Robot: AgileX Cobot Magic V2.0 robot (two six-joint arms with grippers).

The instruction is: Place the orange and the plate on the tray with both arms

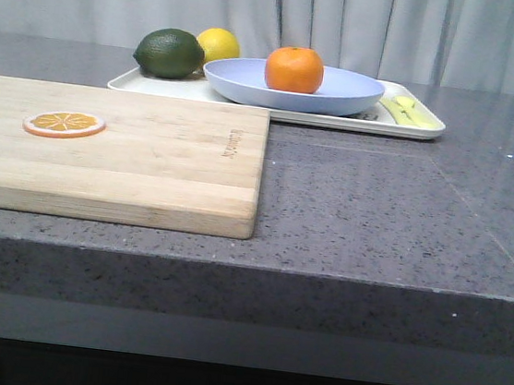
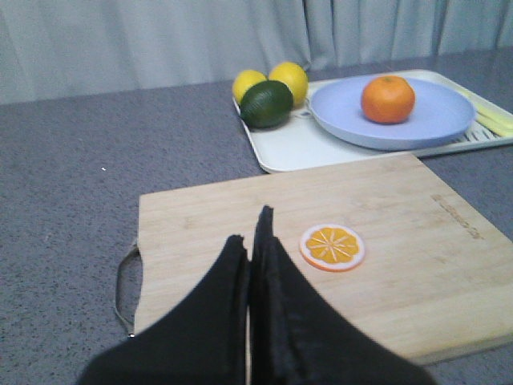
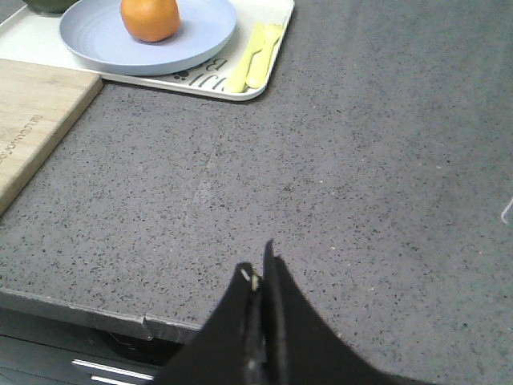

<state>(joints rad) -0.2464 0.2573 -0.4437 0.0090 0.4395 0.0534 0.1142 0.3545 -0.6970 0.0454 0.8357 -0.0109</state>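
Note:
The orange [image 1: 294,69] sits on the pale lavender-blue plate [image 1: 343,93], and the plate rests on the off-white tray [image 1: 422,128] at the back of the table. All three also show in the left wrist view: the orange [image 2: 388,99], the plate [image 2: 433,120], the tray [image 2: 292,148]. They show in the right wrist view too: the orange [image 3: 150,18], the plate [image 3: 96,40], the tray [image 3: 268,48]. My left gripper [image 2: 250,227] is shut and empty over the wooden cutting board. My right gripper [image 3: 258,263] is shut and empty above the grey table near its front edge. Neither arm shows in the front view.
A wooden cutting board [image 1: 149,157] lies front left with a flat orange slice [image 1: 64,123] on it. A dark green fruit [image 1: 170,53] and a yellow lemon [image 1: 218,45] sit on the tray's left end. Yellow-green cutlery [image 1: 406,109] lies on its right end. A curtain hangs behind.

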